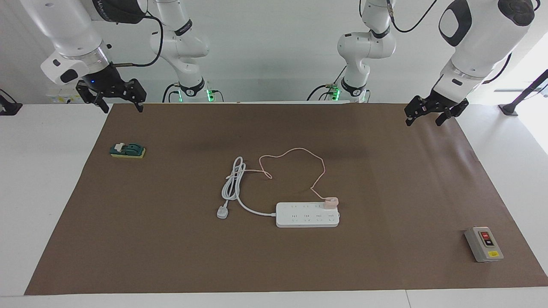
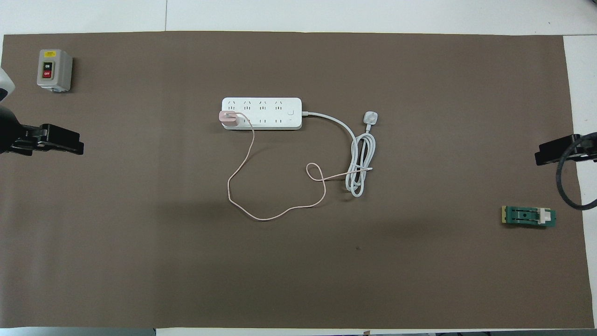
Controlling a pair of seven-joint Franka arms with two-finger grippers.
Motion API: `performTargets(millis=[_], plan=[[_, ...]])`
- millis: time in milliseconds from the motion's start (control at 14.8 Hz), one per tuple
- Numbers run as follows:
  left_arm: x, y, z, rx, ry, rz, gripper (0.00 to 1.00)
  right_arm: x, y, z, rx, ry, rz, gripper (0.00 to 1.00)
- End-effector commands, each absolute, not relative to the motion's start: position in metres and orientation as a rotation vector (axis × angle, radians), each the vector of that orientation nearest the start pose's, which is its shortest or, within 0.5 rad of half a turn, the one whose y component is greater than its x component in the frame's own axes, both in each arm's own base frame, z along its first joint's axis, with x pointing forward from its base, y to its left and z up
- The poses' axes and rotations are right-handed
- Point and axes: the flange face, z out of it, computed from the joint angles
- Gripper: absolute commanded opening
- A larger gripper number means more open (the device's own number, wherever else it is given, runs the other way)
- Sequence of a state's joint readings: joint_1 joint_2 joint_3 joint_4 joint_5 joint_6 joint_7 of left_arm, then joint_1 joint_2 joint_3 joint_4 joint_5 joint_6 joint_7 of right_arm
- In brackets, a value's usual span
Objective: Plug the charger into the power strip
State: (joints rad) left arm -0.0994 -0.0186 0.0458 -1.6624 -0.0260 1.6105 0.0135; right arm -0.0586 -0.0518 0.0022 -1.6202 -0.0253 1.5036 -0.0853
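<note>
Charger on pwr strip

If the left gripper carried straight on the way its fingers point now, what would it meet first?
The left gripper, open and empty, hangs over the brown mat's edge at the left arm's end, fingers pointing down and slightly inward. Its first contact would probably be bare mat; the grey button box and power strip lie well off that line, though depth is uncertain.
</note>
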Motion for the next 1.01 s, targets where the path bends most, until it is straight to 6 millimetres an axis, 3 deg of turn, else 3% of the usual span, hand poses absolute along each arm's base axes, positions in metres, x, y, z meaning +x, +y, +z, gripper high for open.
performTargets(millis=[0,945], plan=[[0.5476,-0.0372,0.5944,-3.144,0.096,0.051,1.0,0.5229,-0.0338,0.6248,-3.15,-0.069,0.113,1.0],[0.5468,-0.0371,0.5976,-3.096,0.056,0.039,1.0,0.5225,-0.034,0.6256,-3.152,-0.069,0.111,1.0]])
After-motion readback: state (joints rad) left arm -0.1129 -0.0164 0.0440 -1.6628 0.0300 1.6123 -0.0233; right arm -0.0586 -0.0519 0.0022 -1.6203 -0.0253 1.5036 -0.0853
